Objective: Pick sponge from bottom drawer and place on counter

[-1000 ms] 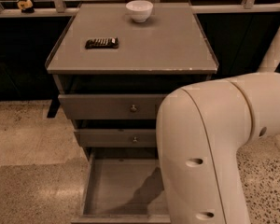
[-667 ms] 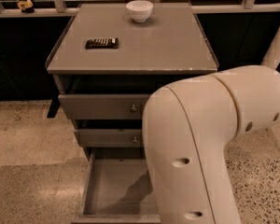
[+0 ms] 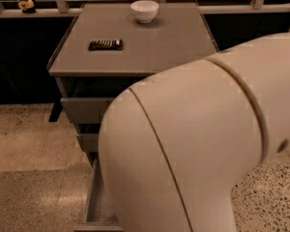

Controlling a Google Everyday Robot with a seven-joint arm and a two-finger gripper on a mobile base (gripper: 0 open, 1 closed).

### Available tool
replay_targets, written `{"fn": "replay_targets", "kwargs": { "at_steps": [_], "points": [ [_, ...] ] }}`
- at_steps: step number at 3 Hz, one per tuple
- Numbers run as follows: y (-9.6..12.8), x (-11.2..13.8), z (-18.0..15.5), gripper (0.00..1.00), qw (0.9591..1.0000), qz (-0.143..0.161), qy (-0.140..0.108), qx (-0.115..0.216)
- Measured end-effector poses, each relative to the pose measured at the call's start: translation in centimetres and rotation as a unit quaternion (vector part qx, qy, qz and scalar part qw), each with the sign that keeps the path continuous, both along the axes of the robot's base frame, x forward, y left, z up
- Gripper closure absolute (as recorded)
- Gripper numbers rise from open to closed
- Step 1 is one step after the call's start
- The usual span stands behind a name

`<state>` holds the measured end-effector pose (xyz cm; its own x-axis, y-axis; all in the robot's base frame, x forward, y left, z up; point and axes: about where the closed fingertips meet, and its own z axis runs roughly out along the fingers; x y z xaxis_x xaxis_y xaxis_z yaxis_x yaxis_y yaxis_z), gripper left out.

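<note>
Across the centre and right of the camera view, the robot's bulky white arm fills most of what can be seen; it blocks nearly all of the cabinet front and the greater part of the bottom drawer. Of that drawer only the left side shows, a grey wall and a strip of grey floor pulled out over the ground; the rest lies behind the arm. The gripper is out of sight, somewhere behind or below the arm's housing; whether it is spread or closed, or has hold of anything, cannot be told. The sponge is likewise hidden, and no yellow block shows in the visible strip of drawer or on the counter.

The counter is a broad flat grey top, seen from above and in front; a white bowl stands upright near its far edge, about midway across; a dark bar with pale markings lies flat toward the left, well apart from the bowl. Below the counter's front edge, the left ends of the two upper drawers – the top drawer and the middle drawer – peek out beside the arm. Speckled floor spreads to the left; a small yellowish object sits on a ledge at the far upper left.
</note>
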<state>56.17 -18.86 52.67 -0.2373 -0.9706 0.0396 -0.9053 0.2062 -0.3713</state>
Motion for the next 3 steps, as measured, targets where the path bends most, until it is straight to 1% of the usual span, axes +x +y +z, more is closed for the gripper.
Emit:
{"fn": "replay_targets", "kwargs": {
  "at_steps": [1, 2, 3],
  "points": [
    [0.31, 0.67, 2.87, 1.00, 0.9995, 0.017, -0.024, -0.010],
    [0.35, 0.70, 2.89, 1.00, 0.9995, 0.017, -0.024, -0.009],
    [0.87, 1.17, 3.70, 1.00, 0.9992, 0.026, -0.025, -0.014]
  ]
}}
